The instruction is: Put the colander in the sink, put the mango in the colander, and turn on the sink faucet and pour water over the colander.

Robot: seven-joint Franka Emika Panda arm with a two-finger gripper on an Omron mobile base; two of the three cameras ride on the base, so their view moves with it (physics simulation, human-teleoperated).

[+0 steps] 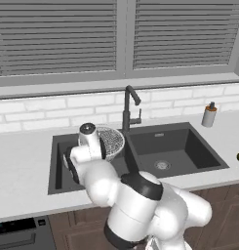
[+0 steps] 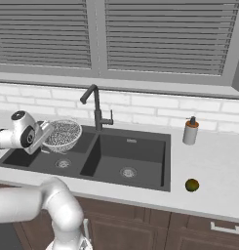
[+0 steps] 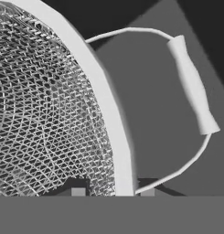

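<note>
Colander (image 2: 63, 134): we hold it tilted over the sink's (image 2: 140, 183) left basin.
Gripper (image 3: 112, 192): we see its fingers clamped on the colander's rim.

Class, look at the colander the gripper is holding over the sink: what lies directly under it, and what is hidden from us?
Under the colander is the left basin of the sink, with its round drain visible below. The basin floor behind the mesh is covered.
</note>
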